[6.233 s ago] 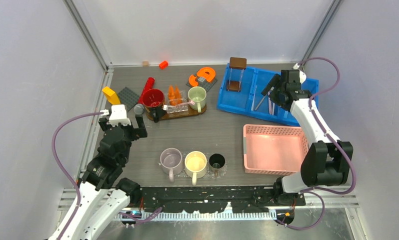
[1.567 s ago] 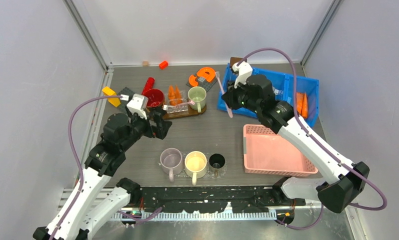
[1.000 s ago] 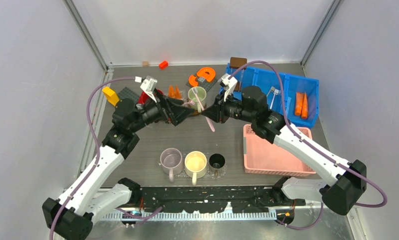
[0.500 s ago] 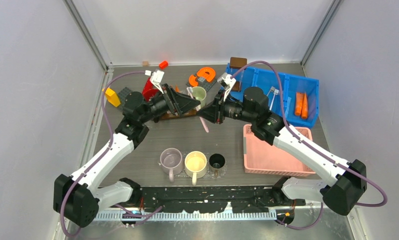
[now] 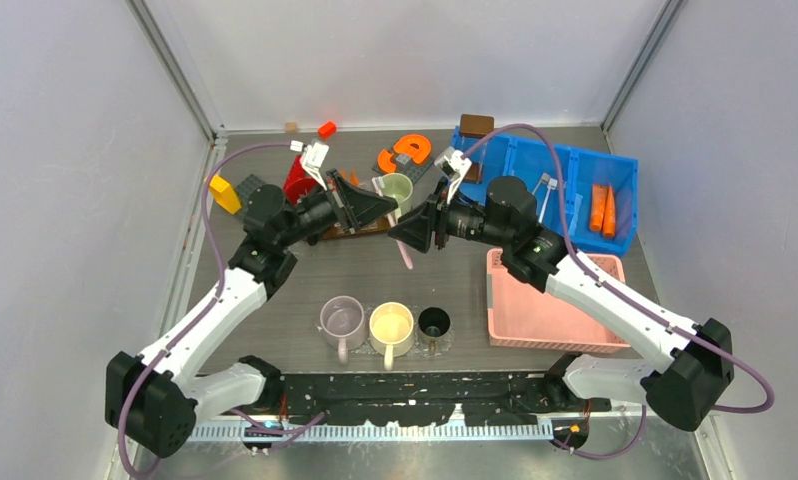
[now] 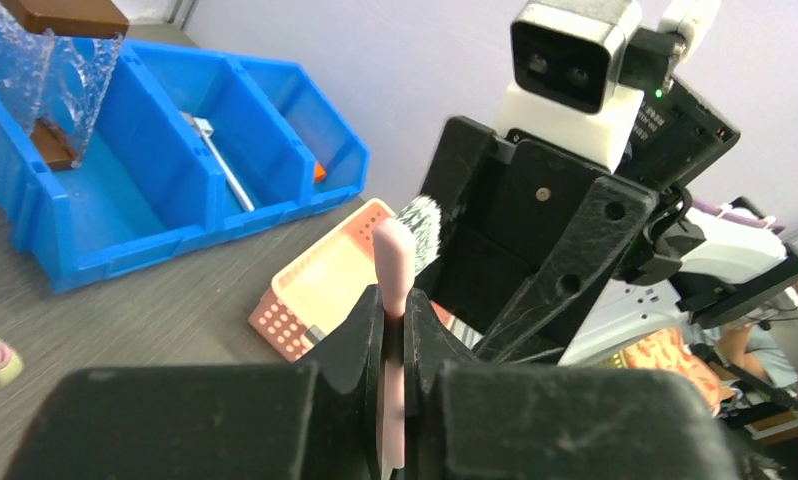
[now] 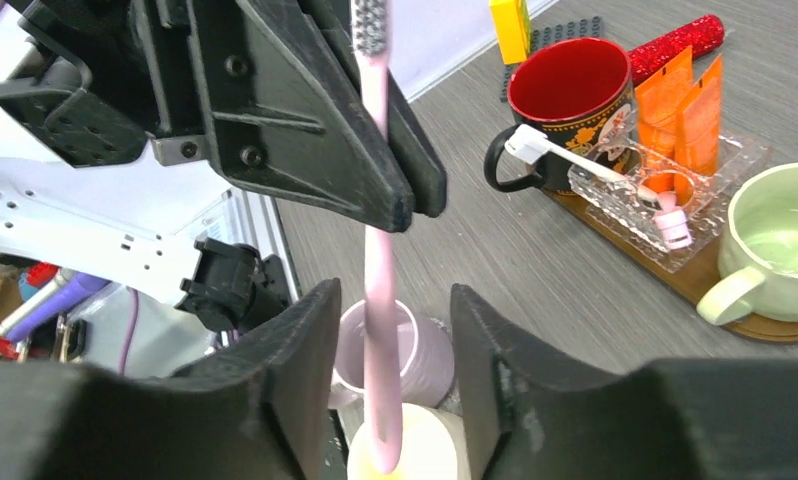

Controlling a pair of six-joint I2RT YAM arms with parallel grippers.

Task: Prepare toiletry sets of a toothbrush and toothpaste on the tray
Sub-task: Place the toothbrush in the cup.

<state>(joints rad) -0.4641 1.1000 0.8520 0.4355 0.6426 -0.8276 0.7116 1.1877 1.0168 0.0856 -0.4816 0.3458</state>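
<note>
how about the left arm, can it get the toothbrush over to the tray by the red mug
Probably yes. The left claw is shut on the toothbrush, the right claw stands open around it, and the tray by the red mug lies close under the left wrist.

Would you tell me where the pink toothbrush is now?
The pink toothbrush is mid-table in the top view, clamped by the left gripper, inside the open right gripper.
</note>
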